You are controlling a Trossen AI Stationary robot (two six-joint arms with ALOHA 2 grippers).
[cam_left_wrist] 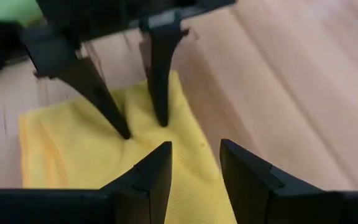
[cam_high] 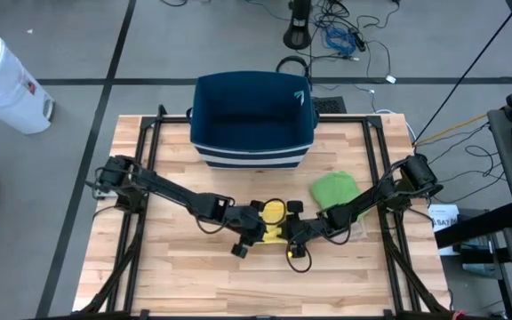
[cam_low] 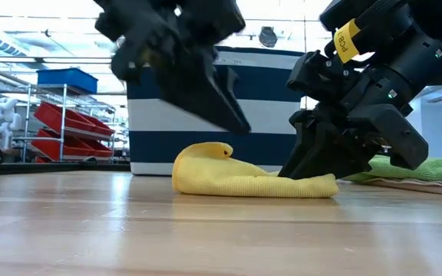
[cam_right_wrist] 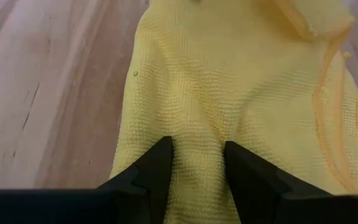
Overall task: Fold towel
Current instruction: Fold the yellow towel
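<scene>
Yellow towel point(cam_high: 274, 213) sits crumpled at centre-front of the wooden table point(cam_high: 176, 284), w/ both grippers meeting on it.

Far left, off the table: a white cylindrical bin point(cam_high: 3, 82) on the floor, w/ a small red-and-white label too small to read.

Left arm reaches in from the table's left edge; left gripper point(cam_high: 254, 233) is over the towel's left-front part. In its wrist view its fingers point(cam_left_wrist: 157, 177) stand apart w/ a gap between them, tips just above the cloth, nothing pinched. In the low view it hangs raised over the towel, clear of it.

Centre-back: a navy bin point(cam_high: 252, 120) w/ white stripes along its lower side, just behind the towel. A small white tag on its right rim, not readable.

Towel from low view point(cam_low: 244, 178): a low heap, left end humped up and curled over, right end flattened.

Right gripper point(cam_high: 299, 233) comes in from the right edge and is down at the towel's right end; low view shows it pressed onto the cloth. Right wrist view: fingers point(cam_right_wrist: 157, 168) set slightly apart, tips sunk in a ridge of yellow fabric bunched between them. A yellow sticker point(cam_low: 347, 38) on that arm carries dark characters, roughly "P08".

Right of the towel: a green cloth point(cam_high: 334, 188), near but apart, partly under the right arm.
</scene>
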